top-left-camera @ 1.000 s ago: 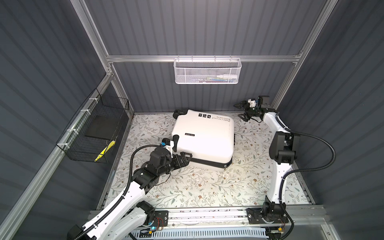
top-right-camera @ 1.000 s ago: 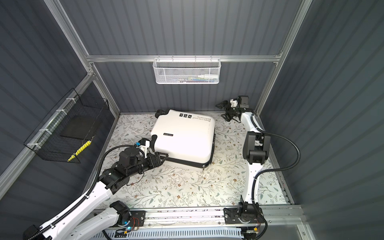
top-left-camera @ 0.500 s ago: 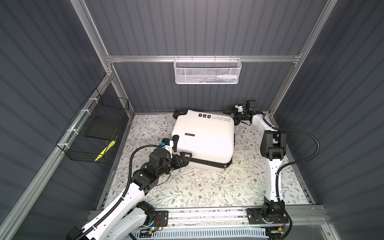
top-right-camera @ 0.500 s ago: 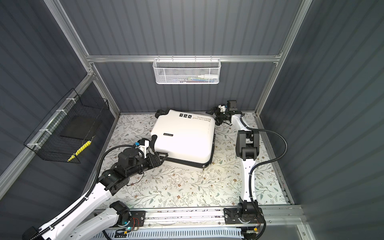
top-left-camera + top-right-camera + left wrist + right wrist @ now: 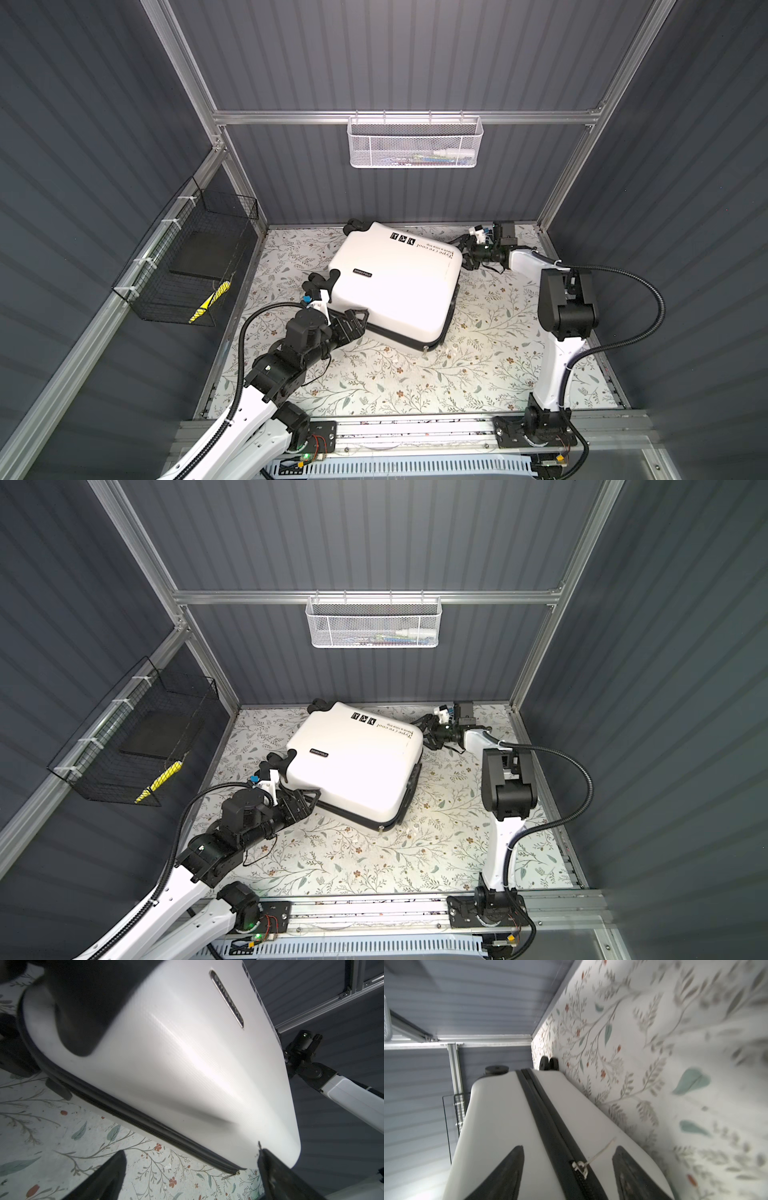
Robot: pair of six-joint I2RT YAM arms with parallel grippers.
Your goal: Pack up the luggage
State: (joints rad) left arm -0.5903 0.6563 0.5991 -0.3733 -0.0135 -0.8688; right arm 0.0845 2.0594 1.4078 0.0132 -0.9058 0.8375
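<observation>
Swinging in from the far right corner, the right hand (image 5: 463, 253) has reached the back right corner of the luggage (image 5: 395, 282), its fingers (image 5: 627, 1174) narrowing but not yet closed. They are spread on either side of the black zipper seam (image 5: 546, 1118), and the small metal zipper pull (image 5: 580, 1166) lies between them, unpinched. The left hand (image 5: 355, 322) has barely shifted. It is spread wide at the near left edge of the shell, and whether it touches the shell cannot be told.

In both top views the white suitcase lies flat, zipped shut and skewed on the floral tabletop (image 5: 478, 357), toward the back, with its wheels (image 5: 355, 225) pointing to the left.

Packing has hardly begun, and the step in hand appears to be catching the pull to unzip the case. To do it well, the tab should be centred between the fingertips before they close. The pinch should take only the tab, not the seam, and the draw should follow the track. Bracing the shell with the left hand should keep the light case from sliding or turning.
</observation>
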